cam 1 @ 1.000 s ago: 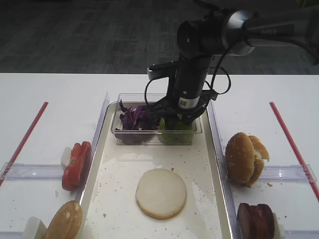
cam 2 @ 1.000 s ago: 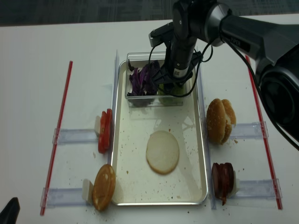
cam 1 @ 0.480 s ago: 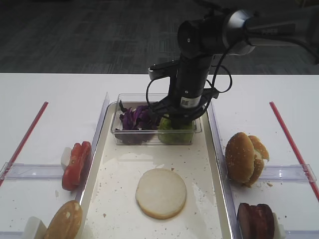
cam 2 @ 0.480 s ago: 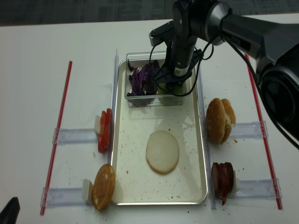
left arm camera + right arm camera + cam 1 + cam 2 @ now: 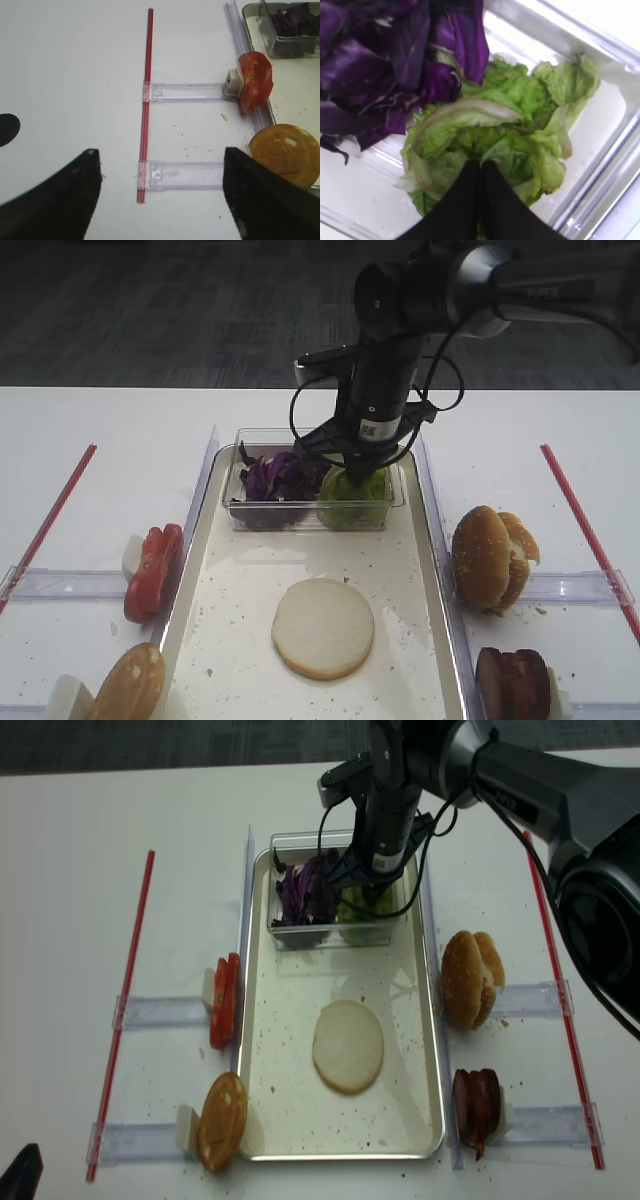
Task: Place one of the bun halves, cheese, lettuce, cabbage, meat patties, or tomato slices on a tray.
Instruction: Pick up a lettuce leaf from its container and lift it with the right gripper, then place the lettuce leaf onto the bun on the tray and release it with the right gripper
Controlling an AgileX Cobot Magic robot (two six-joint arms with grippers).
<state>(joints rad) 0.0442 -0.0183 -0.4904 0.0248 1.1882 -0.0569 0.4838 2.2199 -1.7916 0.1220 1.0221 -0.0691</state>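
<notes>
Already one bun half (image 5: 323,627) lies pale face up mid-tray (image 5: 400,570), while the lettuce (image 5: 505,130) is not yet out of the clear box (image 5: 240,512) at the tray's twelve o'clock end. Right pincer (image 5: 480,170) is pressed together, seemingly pinching frilly, pale-veined green leaves beside purple cabbage (image 5: 385,65); left pincer (image 5: 160,190) is spread, empty.

Right pincer (image 5: 368,892) and arm blocking access over clear box (image 5: 243,512) at tray (image 5: 435,570) far end, 1 bun half (image 5: 323,627) mid-tray, bare tray floor around it, open desk (image 5: 120,430) left of tray.
</notes>
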